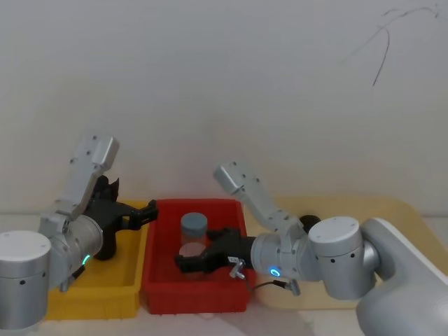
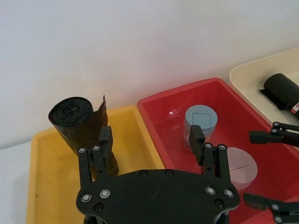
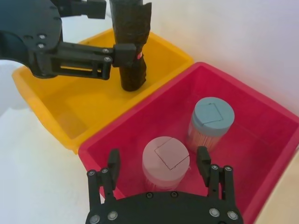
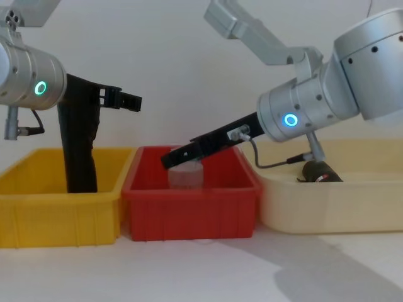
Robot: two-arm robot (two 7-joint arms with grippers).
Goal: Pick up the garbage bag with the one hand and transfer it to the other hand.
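Black plastic catches my eye in the head view: the garbage bag (image 1: 106, 245) stands upright in the yellow bin (image 1: 91, 301), right at the one hand (image 1: 148, 212), whose fingers point toward the red bin (image 1: 196, 297). The other hand (image 1: 196, 250) hangs over that red bin, with a grey-lidded jar (image 1: 194, 224) just beyond its fingertips.

On the left wrist view I read the one hand's fingers as spread wide. The roll stands right by one fingertip rather than pinched between the two; I cannot judge whether it touches.

On the right wrist view the other hand's fingers are also apart, with a pink-lidded jar (image 3: 166, 156) showing between them, not clamped.

From the chest view a second black roll (image 4: 318, 171) lies in the cream tray (image 4: 327, 207), under the other hand's blue-ringed joint.
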